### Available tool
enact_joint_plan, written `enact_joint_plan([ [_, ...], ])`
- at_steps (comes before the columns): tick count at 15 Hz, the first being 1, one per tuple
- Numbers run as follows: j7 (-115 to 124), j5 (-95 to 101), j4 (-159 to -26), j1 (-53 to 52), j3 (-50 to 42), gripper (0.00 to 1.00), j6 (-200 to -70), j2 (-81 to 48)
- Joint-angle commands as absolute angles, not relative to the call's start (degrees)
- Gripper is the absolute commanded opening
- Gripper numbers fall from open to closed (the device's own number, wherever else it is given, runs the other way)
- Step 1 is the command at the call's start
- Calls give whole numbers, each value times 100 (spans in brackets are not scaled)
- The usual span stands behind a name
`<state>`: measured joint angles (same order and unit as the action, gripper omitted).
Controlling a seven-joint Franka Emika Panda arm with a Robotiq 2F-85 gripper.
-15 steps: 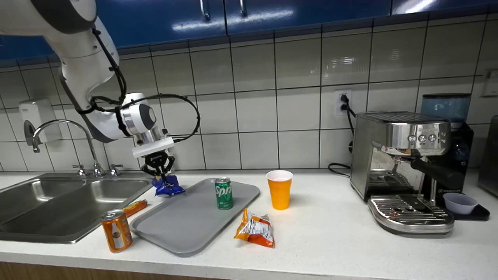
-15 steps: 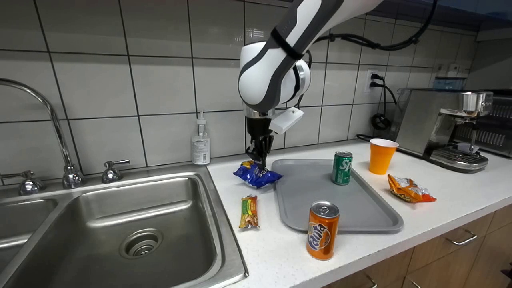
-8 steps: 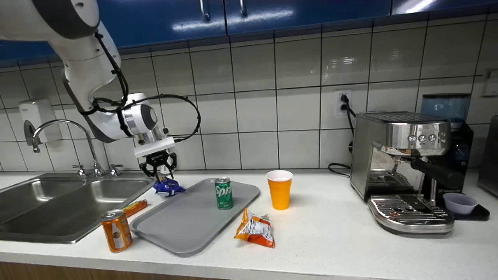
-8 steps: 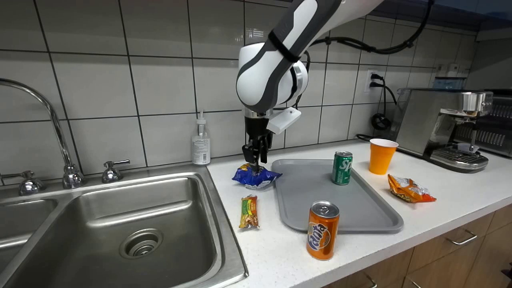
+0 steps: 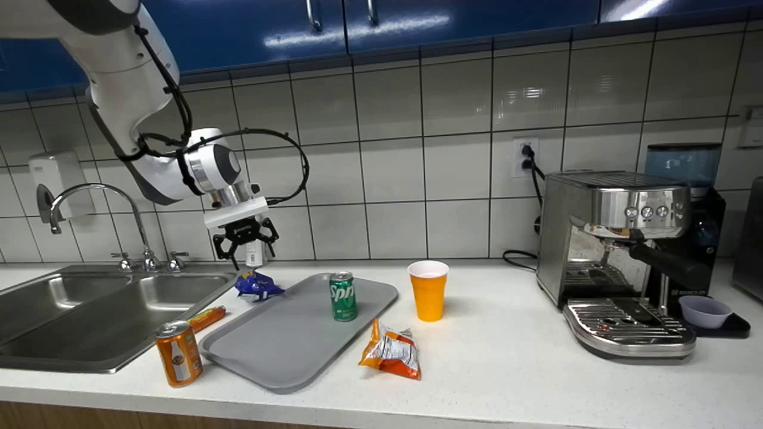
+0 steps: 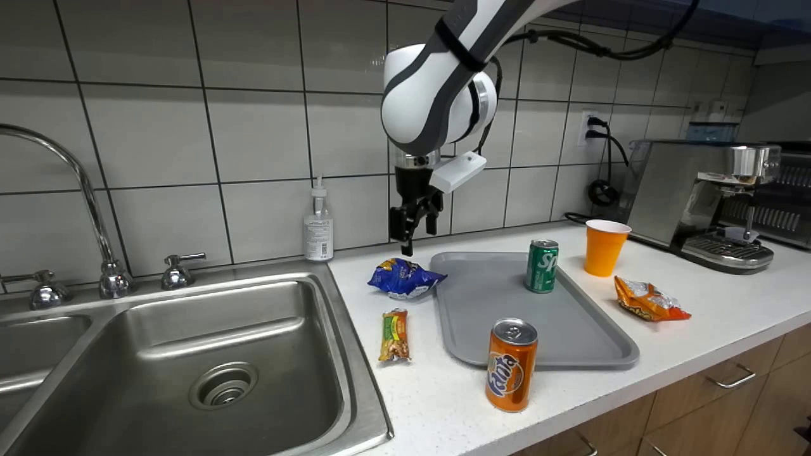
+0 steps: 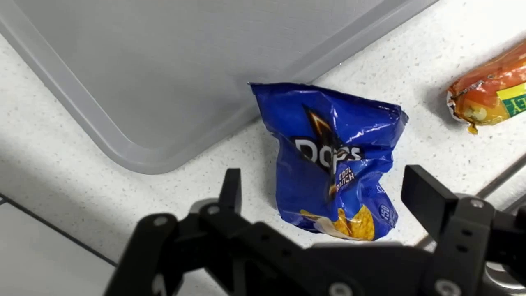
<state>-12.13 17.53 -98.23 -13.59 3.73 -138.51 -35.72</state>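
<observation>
My gripper (image 7: 322,187) stands wide open above a blue Doritos bag (image 7: 328,164), with nothing held. In the wrist view the bag shows between the black fingers (image 7: 427,197), with room on either side. In both exterior views the fingertips hang clear above the crumpled bag (image 6: 405,278), which lies on the counter against the edge of a grey tray (image 5: 286,351). The gripper (image 5: 254,262) is also close to a pump bottle (image 6: 318,228) by the wall. A small orange-and-green snack packet (image 6: 394,335) rests between the sink and the tray.
A green Sprite can (image 6: 542,266) stands on the tray. Around it are an orange Fanta can (image 6: 512,367), an orange cup (image 5: 428,292) and an orange chip bag (image 5: 390,351). The sink (image 6: 209,361) lies on one side, an espresso machine (image 5: 614,250) on the other.
A second ago the jaws were closed at the blue bag. They have since spread apart and the gripper has risen off it; the bag stays on the counter beside the tray.
</observation>
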Motion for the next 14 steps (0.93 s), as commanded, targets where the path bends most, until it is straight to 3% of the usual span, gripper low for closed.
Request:
enact_joint_plan([
  [1,-934,1804,-10444,-1316,347,100,-13661,-2917],
  [14,-99,1823,-11946,-888,-23,100,-13639,-1453],
])
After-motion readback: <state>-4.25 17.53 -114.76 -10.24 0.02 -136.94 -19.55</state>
